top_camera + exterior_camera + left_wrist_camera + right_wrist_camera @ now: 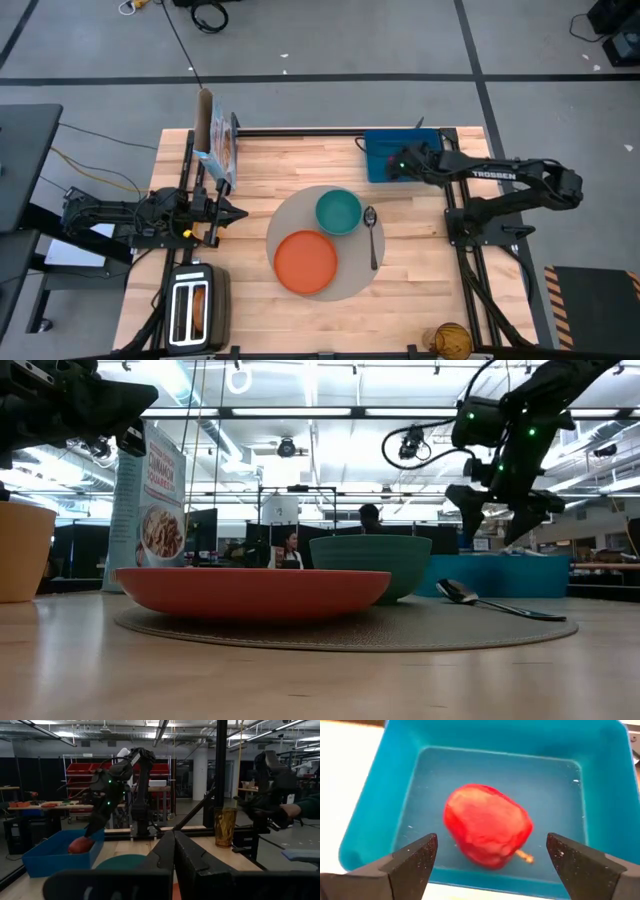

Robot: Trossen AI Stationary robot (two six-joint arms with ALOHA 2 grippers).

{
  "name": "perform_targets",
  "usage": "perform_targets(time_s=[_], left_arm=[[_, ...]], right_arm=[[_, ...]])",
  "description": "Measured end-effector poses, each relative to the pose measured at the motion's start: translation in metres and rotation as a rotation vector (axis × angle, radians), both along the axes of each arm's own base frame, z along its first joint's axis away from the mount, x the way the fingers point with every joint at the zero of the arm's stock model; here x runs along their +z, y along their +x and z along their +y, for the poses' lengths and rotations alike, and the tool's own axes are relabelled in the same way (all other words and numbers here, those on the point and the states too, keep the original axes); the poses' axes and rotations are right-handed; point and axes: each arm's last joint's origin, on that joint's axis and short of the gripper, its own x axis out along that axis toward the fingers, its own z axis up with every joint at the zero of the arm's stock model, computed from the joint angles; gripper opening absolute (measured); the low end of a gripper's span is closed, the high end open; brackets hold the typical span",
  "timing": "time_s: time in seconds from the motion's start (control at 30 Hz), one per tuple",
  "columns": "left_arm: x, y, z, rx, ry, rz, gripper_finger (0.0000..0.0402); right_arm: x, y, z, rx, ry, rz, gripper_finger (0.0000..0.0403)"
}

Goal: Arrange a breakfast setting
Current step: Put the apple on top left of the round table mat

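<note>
The right pincer (pixel 487 857) hangs spread above the apple (pixel 487 825) in the tray (pixel 395 785); closing off-centre could roll it away. The left pincer (pixel 232 212) looks shut.

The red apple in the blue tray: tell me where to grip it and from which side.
Grip the red apple across its widest middle, coming down from above: the blue tray walls block a side approach. The right pincer is already open over it, fingers straddling the apple, stem clear of both.

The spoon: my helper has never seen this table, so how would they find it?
Find the round mat mid-table. On it sit an orange plate and a teal bowl. The spoon lies right of the bowl, the only slim metal piece there.
</note>
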Motion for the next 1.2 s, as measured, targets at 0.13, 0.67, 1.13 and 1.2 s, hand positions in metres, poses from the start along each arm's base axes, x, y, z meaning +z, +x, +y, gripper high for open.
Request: perform_targets(time_s=[0.13,0.67,1.13,1.2], left_arm=[[0.0,0.0,0.0,0.0,0.0,0.0,0.0009],[0.0,0.0,0.0,0.0,0.0,0.0,0.0009],[0.0,0.0,0.0,0.0,0.0,0.0,0.0009],[0.0,0.0,0.0,0.0,0.0,0.0,0.0009]], right_arm=[[0.001,0.009,0.008,0.032,0.006,-0.066,0.0376],[0.057,0.065,0.0,0.236,0.144,0.321,0.0363],[0.031,0.082,-0.054,0.314,0.422,0.608,0.0361],[0.031,0.09,-0.057,0.345,0.438,0.659,0.036]])
